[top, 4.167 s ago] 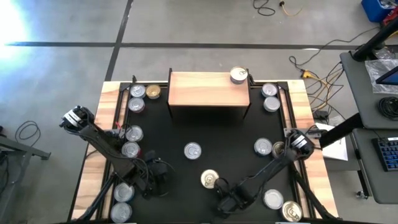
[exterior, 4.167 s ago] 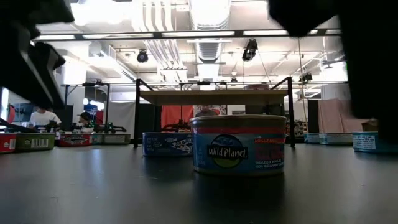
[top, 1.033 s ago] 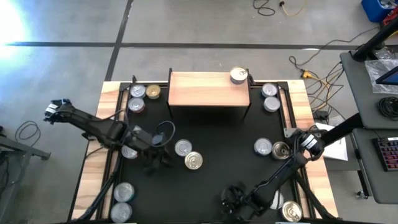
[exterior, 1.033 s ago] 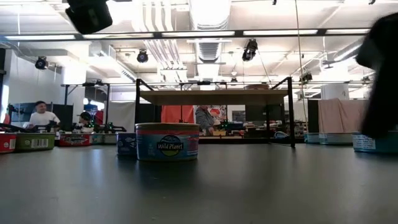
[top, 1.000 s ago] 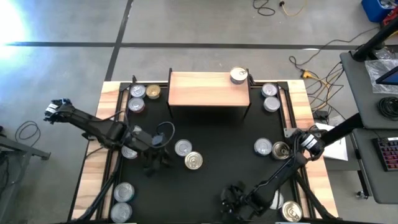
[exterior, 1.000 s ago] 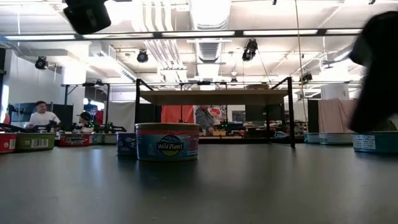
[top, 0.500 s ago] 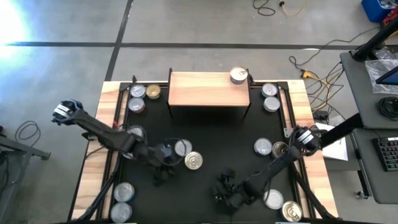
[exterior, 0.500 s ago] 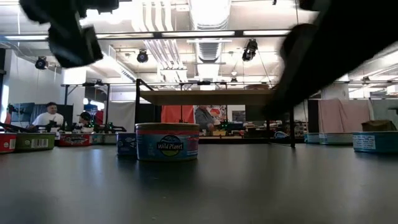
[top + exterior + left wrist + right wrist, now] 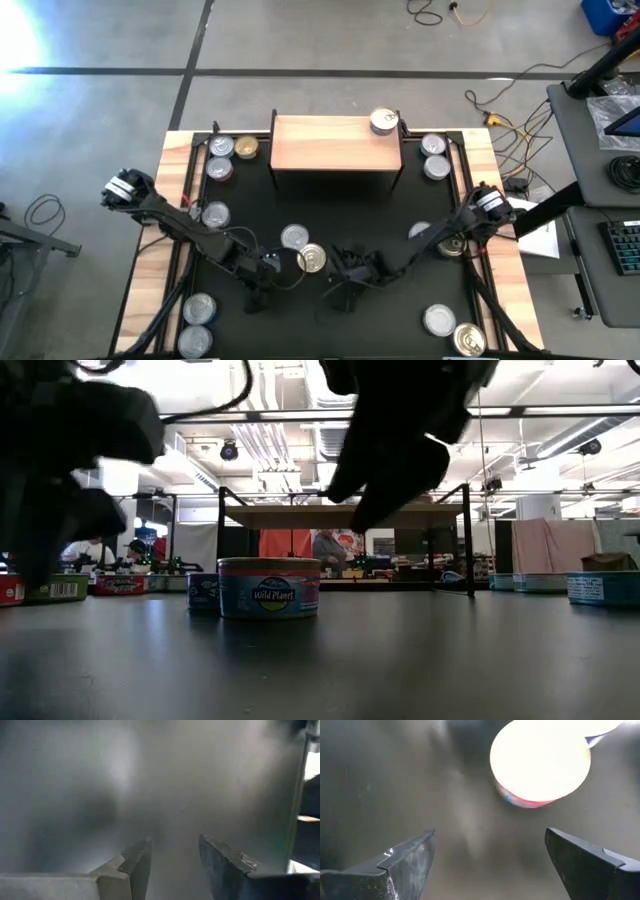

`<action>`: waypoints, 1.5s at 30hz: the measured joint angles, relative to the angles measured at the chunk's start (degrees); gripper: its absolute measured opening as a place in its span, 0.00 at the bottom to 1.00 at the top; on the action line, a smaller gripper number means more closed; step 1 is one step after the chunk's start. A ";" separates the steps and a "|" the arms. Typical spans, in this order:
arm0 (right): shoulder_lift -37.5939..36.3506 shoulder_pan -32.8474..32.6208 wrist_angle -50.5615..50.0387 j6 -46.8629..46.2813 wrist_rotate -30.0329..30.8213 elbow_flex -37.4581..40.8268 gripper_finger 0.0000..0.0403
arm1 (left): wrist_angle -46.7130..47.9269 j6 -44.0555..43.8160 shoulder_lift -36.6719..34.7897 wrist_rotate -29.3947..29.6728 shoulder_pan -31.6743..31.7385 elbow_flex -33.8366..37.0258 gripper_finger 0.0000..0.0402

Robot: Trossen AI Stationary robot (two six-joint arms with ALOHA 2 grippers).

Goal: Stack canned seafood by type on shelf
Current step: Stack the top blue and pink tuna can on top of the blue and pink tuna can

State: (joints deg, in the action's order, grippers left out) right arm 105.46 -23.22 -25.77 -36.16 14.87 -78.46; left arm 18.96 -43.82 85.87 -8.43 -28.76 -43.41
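The shelf (image 9: 336, 142) stands at the far middle of the black mat, with one silver-topped can (image 9: 383, 121) on its right end. Two cans sit mid-mat: a silver-topped one (image 9: 294, 237) and a gold-topped one (image 9: 312, 259), whose blue and red side label (image 9: 268, 588) shows in the low view. My left gripper (image 9: 258, 295) hangs low over bare mat, near-left of them, open (image 9: 175, 855) with nothing between its fingers. My right gripper (image 9: 338, 290) is near-right of the gold-topped can, open wide (image 9: 490, 855). That can (image 9: 540, 760) lies ahead of its fingers.
More cans stand around the mat: three far left (image 9: 221, 146), two far right (image 9: 433, 145), two at the left edge (image 9: 215, 214), two at the right (image 9: 452, 243), two near left (image 9: 199, 308) and two near right (image 9: 439, 320). People sit in the room beyond (image 9: 70, 548).
My left gripper has come down and toward the near edge, tipping more steeply downward, and now hangs low over the mat. My right gripper has swung from the near right toward the left and far side, up to the gold-topped can. No can has moved but the two mid-mat ones, which have shifted left.
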 joint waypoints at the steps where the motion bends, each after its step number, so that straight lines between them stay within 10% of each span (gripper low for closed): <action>1: -0.40 0.50 -0.12 -0.91 -0.05 0.00 0.91 | 0.04 -0.64 -1.32 -0.07 0.01 1.06 0.37; 18: -7.29 6.70 3.36 -1.08 -1.56 0.00 0.91 | -22.90 -5.34 -9.76 4.82 -0.71 17.34 0.37; 39: -7.45 9.98 -7.67 22.37 -9.98 0.76 0.99 | -22.77 -17.23 2.11 13.70 -1.73 11.55 0.37; 45: -7.14 9.17 -5.22 27.03 -10.55 6.24 0.99 | -22.61 -22.09 2.54 29.21 -3.85 11.03 0.37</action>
State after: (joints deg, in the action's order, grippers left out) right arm 98.32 -14.05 -30.98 -9.13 4.33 -72.22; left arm -3.64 -65.92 88.41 20.78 -32.61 -32.38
